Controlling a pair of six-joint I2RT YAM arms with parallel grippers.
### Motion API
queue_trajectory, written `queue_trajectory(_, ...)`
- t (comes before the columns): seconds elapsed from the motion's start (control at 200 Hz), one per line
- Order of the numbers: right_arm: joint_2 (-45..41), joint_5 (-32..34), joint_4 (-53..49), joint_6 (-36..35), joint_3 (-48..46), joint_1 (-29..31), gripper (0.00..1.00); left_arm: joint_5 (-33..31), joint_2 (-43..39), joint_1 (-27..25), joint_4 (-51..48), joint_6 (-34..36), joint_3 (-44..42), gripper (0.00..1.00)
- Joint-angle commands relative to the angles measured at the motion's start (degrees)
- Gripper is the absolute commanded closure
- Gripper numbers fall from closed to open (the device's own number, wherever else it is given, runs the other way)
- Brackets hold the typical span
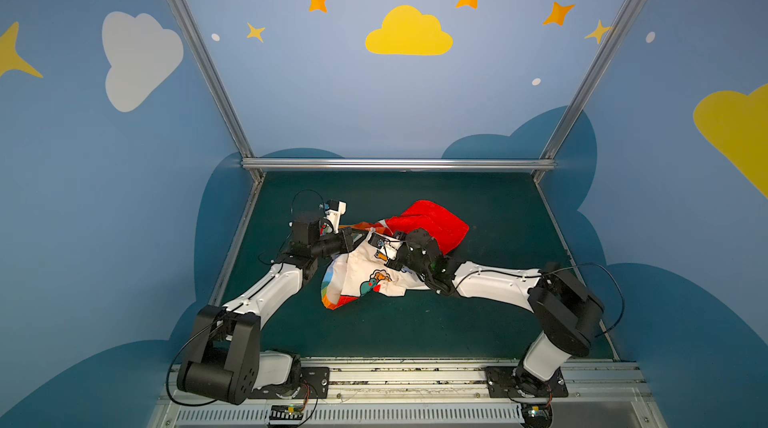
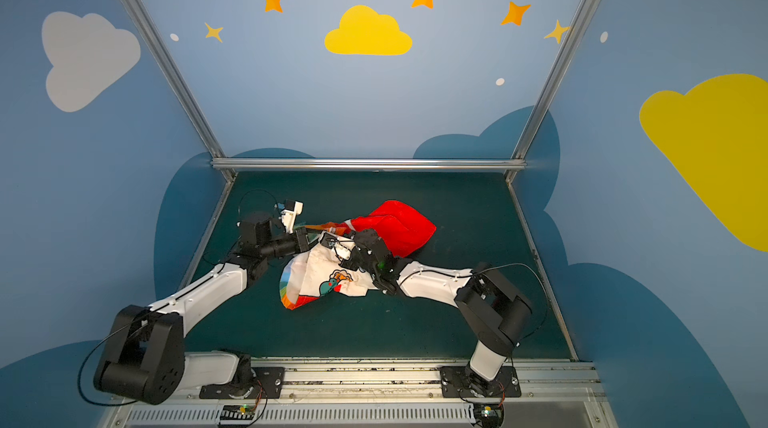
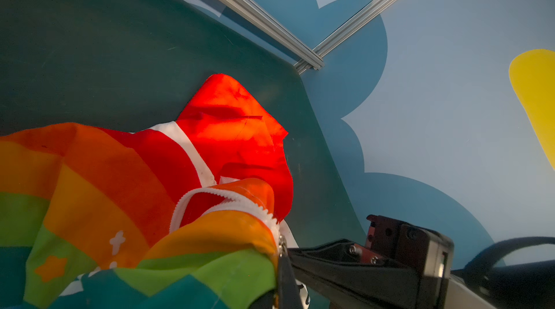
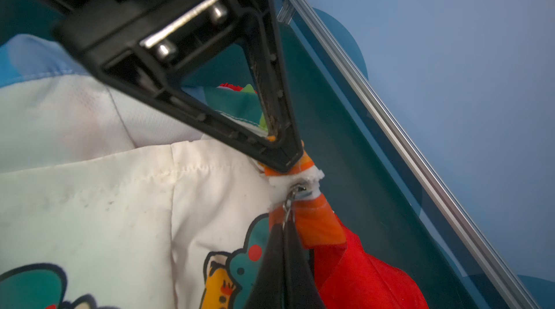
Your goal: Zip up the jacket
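Observation:
The jacket (image 1: 365,280) lies crumpled mid-mat in both top views, white cartoon lining (image 2: 320,276) upward, its red part (image 1: 436,222) toward the back and rainbow stripes (image 3: 90,202) on the outside. The white zipper (image 3: 228,195) curves along the orange edge. My left gripper (image 3: 283,258) is shut on the jacket's orange edge (image 4: 303,161) just beside the zipper slider. In the right wrist view my right gripper (image 4: 286,226) is shut on the metal ring pull (image 4: 289,202). The two grippers (image 1: 357,234) (image 1: 376,241) meet tip to tip over the jacket's back-left part.
The dark green mat (image 1: 415,330) is walled in by blue painted panels. An aluminium rail (image 1: 399,164) runs along the back, and slanted posts (image 1: 199,55) rise at the corners. Both arm bases sit on the front rail (image 1: 395,376).

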Motion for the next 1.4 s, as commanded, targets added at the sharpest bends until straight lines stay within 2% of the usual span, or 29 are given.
queue_trajectory(0.0,-1.59,-1.19,-1.49,1.18,1.40,-0.34,1.00,0.31,-0.78,0.11,0.56,0.84,-0.89,0.97)
queue_trajectory(0.24,-4.08,-7.06,-7.14,6.13,3.13,-1.74,1.00,-0.61,-2.00,-0.09,-0.80,3.59,-1.78,0.97)
queue_trajectory(0.606,-5.02,-11.79,-15.66,12.86,7.55,-4.89,1.00,-2.84,-6.10,-1.10,-5.60,8.93,-2.85,0.97)
queue_trajectory(0.711,-4.51,-13.32,-16.27,16.90,8.47,-5.98,1.00,-3.88,-7.61,-1.86,-7.51,10.79,-3.15,0.97)
queue_trajectory(1.006,-3.18,-2.68,-17.00,19.05,12.03,-6.07,1.00,-3.85,-11.36,-2.79,-15.07,14.78,-2.14,0.97)
queue_trajectory(1.197,-0.88,1.21,-21.44,19.32,19.25,-8.72,1.00,-2.46,-13.40,-2.88,-17.12,16.26,1.38,0.97)
queue_trajectory(1.282,0.21,3.50,-23.70,17.01,24.41,-11.54,1.00,-2.05,-11.71,-2.79,-19.75,20.26,6.72,0.97)
queue_trajectory(1.392,1.03,6.53,-30.20,13.80,35.62,-15.69,1.00,0.37,-6.09,-1.94,-27.00,26.77,19.53,0.97)
